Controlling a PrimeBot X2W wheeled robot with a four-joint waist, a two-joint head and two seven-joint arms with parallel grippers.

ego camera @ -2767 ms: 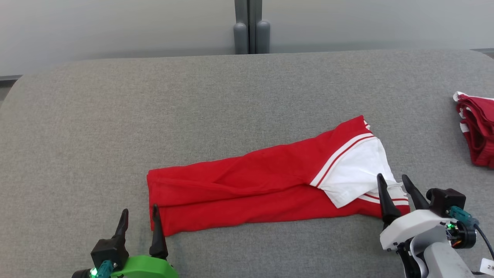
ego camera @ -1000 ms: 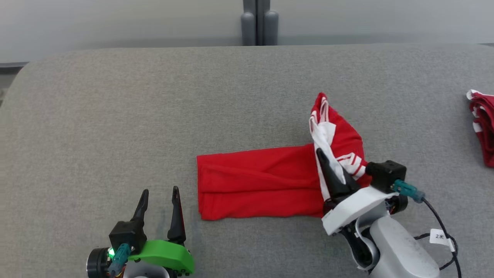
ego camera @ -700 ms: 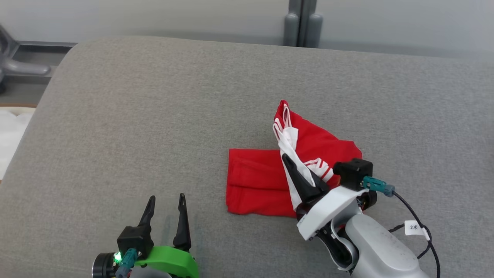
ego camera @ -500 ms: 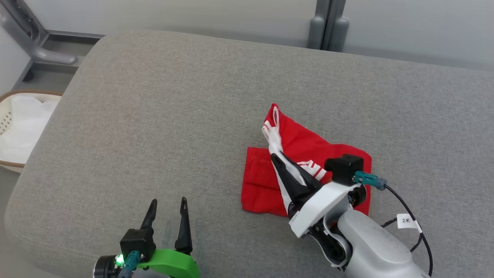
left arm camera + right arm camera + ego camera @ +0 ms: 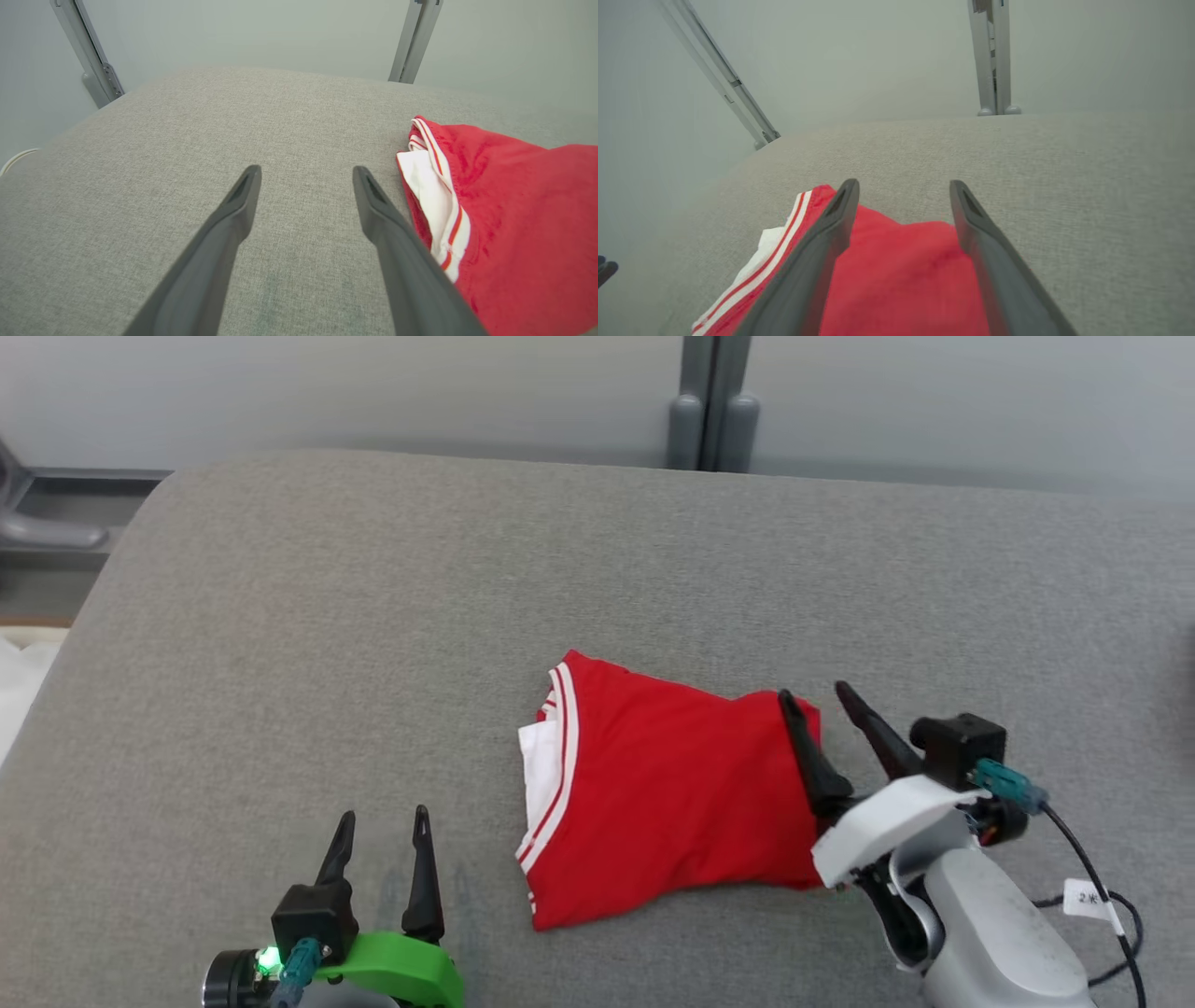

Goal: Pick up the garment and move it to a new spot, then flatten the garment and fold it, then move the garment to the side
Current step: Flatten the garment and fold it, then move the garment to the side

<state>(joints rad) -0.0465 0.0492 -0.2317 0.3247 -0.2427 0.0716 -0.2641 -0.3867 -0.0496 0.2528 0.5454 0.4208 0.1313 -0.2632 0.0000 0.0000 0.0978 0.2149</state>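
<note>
The garment (image 5: 667,789) is red with white stripes and a white panel, and it lies folded into a compact block on the grey cushioned surface (image 5: 373,616). Its striped edge faces left. My right gripper (image 5: 814,693) stands open at the garment's right end, with one finger over the red cloth and one beyond it; nothing is held. The right wrist view has the garment (image 5: 896,275) lying under and between those fingers. My left gripper (image 5: 383,817) is open at the lower left, clear of the cloth. In the left wrist view the garment (image 5: 514,219) lies just right of the fingers.
A grey post (image 5: 707,401) rises behind the surface against the pale wall. The surface's rounded left edge (image 5: 84,616) drops off toward the floor, where a bit of something white (image 5: 14,677) shows. A cable with a tag (image 5: 1088,899) trails from my right wrist.
My right gripper carried the garment's striped end over to the left, laid it on the rest, then opened and drew back to the right end. The head camera turned meanwhile. The left gripper stayed open.
</note>
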